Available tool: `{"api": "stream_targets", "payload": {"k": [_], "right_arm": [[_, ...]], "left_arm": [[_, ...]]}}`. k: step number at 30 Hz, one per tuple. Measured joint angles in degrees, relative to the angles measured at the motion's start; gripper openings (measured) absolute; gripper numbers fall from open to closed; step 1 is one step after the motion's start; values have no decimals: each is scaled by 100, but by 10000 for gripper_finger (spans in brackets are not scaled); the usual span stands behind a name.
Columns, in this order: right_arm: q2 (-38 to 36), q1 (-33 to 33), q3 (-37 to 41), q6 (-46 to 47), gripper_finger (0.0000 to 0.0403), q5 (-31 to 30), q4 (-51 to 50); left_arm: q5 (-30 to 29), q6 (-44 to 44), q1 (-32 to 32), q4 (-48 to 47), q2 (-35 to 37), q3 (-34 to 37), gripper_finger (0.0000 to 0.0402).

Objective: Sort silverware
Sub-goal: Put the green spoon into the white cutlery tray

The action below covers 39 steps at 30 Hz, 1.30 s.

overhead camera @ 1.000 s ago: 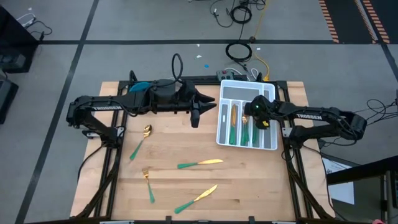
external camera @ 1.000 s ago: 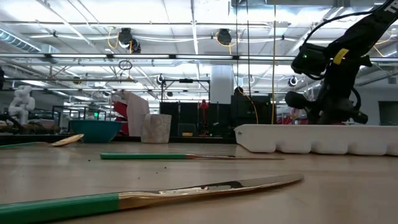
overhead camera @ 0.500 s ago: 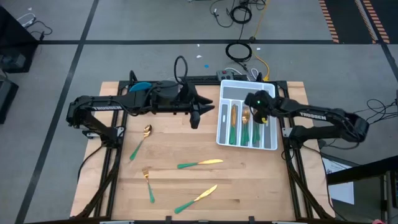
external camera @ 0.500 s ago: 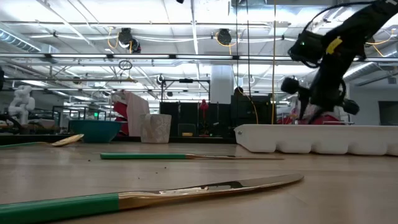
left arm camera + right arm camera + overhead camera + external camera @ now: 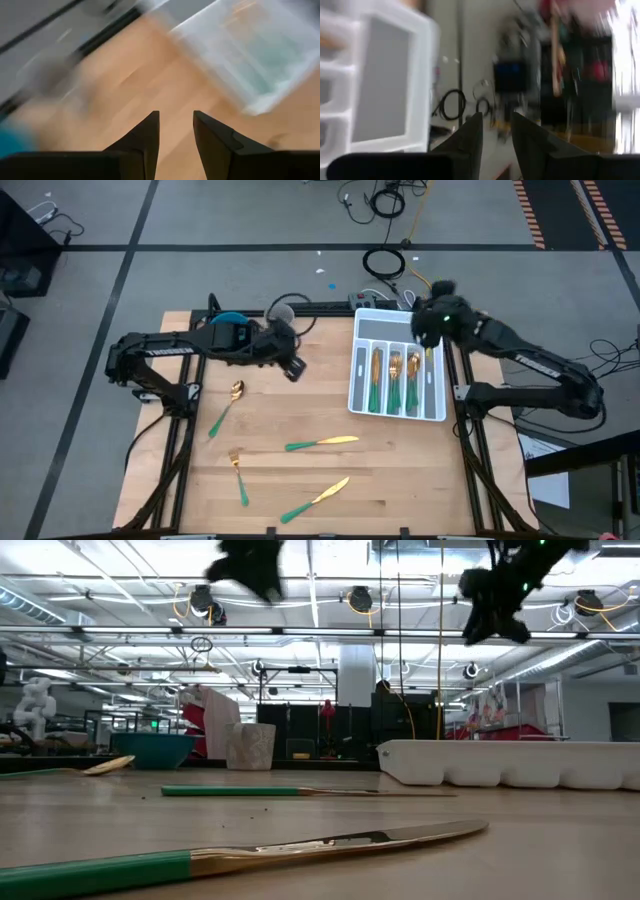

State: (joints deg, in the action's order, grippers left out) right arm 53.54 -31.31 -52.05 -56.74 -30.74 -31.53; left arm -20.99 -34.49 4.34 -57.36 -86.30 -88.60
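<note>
On the wooden table lie loose pieces of silverware with gold heads and teal handles: a spoon [image 5: 225,405], a fork [image 5: 240,475] and two knives [image 5: 322,443] [image 5: 315,500]. Several more lie in the slots of the white divided tray [image 5: 358,370] at the far right. My left gripper [image 5: 292,368] hangs open over the table's far middle, tipped downward, with nothing between its fingers [image 5: 150,135]. My right gripper [image 5: 425,328] is raised above the tray's far end, open and empty [image 5: 475,132].
A blue bowl [image 5: 228,320] stands at the far left, partly under my left arm. Bare wood lies between the loose pieces and the tray. Cables [image 5: 385,262] lie on the floor beyond the far edge. In the low view both grippers hang high above the table [image 5: 250,570] [image 5: 495,610].
My right gripper has risen out of the tray, gone a little toward the far edge and rolled about its axis. My left gripper has tipped from level to pointing down and drawn back toward the table's left. The loose pieces on the table have not moved.
</note>
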Motion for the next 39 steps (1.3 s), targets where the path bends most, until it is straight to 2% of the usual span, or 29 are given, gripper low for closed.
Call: {"api": "stream_targets", "payload": {"k": [3, 6, 9, 11, 14, 16, 22, 29, 33, 39], "right_arm": [[-127, 0, -523, 1170, 91, -107, -455], [-246, 4, -939, 2123, 91, 278, -778], [-342, 4, -1196, 2566, 91, 681, -1008], [-405, 4, -1258, 2646, 91, 835, -1100], [-495, 4, -1269, 2847, 91, 867, -1201], [-535, 4, -1270, 3017, 91, 867, -1372], [-553, 4, -1270, 3623, 91, 1225, -1946], [-546, 4, -1270, 4193, 91, 1666, -2224], [-545, 4, -1270, 4377, 91, 1872, -2304], [-544, 4, -1270, 4614, 91, 1916, -2383]], "left_arm": [[-193, -486, 88, -1027, -7, 102, 125], [-6, -122, 300, -1698, 3, 304, 125], [675, 795, 700, -1659, 25, 574, 125], [1327, 1619, 991, -1468, 0, 738, 125], [2471, 3091, 1359, -1177, -14, 974, 125], [2882, 3926, 1565, -1235, -22, 1092, 125], [2946, 5587, 2190, -1662, -19, 1464, 125], [2936, 6956, 2896, -1415, -20, 2107, 125], [2916, 7414, 3165, -1279, -20, 2474, 125], [2825, 7448, 3378, -852, -20, 3035, 125]]}}
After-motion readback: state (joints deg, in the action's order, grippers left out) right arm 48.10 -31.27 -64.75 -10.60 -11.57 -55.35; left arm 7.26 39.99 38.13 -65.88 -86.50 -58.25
